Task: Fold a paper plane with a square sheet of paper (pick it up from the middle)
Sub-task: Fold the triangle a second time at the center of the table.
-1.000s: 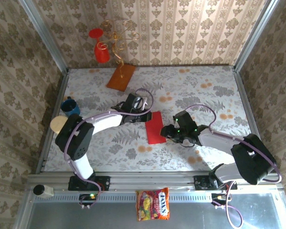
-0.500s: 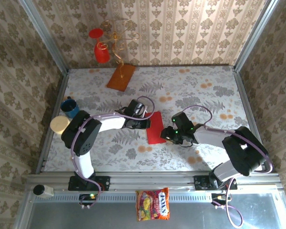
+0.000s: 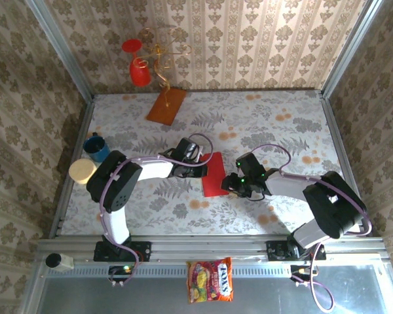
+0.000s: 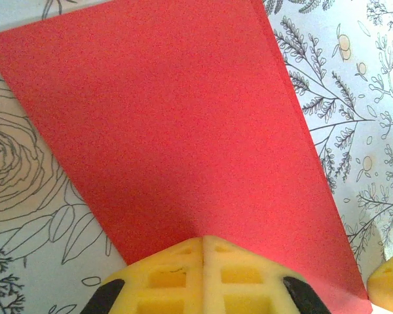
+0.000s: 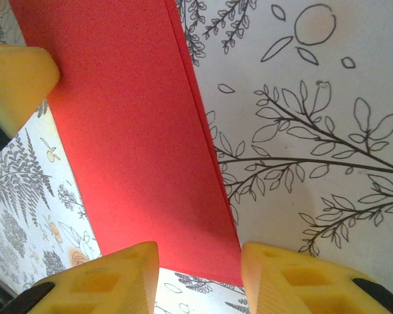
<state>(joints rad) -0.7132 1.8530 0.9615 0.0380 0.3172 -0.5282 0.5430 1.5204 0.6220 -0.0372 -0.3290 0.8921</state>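
1. While my left pincer is pressed together with nothing between its pads, its tip bears down on the red sheet. The sheet lies flat in the middle of the top view, doubled over into a long rectangle. If that tip slides, I judge it will drag the whole sheet across the patterned table instead of pinning it.
2. My right pincer stands partly spread at the bottom of its wrist view, one finger on each side of the sheet's near end. It pinches nothing that I can see. If it shuts from here, it could buckle or crumple that end rather than take a clean hold.
3. Along the sheet's right edge in the right wrist view, two layers show as a fine double line. A nudge from either finger could shift one layer over the other, and every later crease would then run crooked.
4. If I catch the upper layer alone, the fold would open up.
5. My two pincers work close together, the left one's yellow pad showing at the upper left of the right wrist view. A careless sweep along the sheet could knock them together.
6. Thin paper hugs the table, so a finger may skid over the edge and miss it.
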